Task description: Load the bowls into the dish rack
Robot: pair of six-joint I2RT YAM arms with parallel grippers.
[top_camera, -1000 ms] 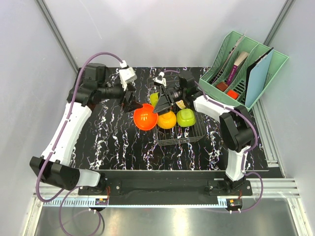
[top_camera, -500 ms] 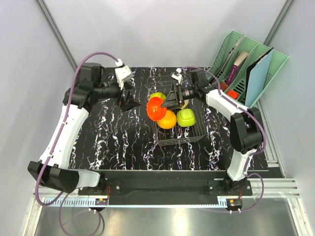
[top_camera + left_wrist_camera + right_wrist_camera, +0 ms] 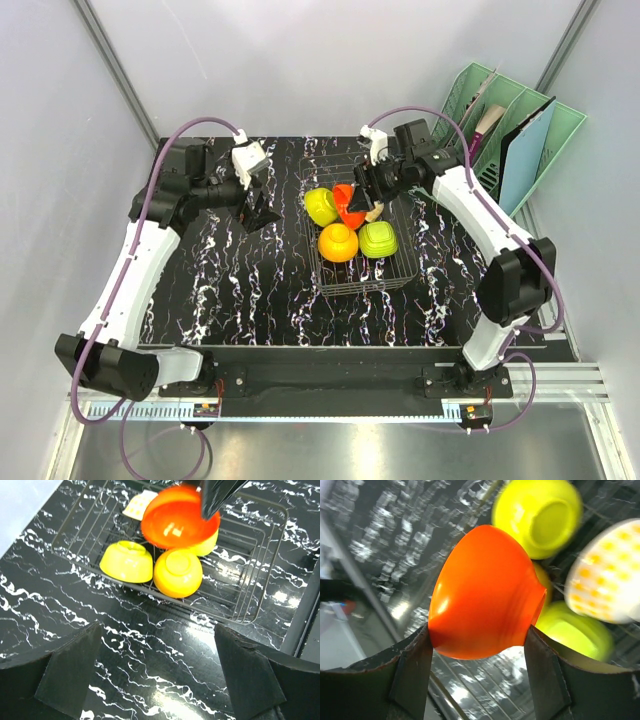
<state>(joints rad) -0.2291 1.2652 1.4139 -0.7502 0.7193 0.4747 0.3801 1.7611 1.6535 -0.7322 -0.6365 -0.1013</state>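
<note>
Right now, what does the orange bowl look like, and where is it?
The orange bowl is smooth and shiny, plastic by the look, with a small round foot. The right gripper pinches it between its two dark fingers. It hangs tipped on its side, opening turned sideways, over the far part of the dish rack. Whether it touches the yellow bowls below it, I cannot tell.

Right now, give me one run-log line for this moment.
right pincer: shut on orange bowl, tilted over dish rack | left pincer: open, empty | status: not yet released
</note>
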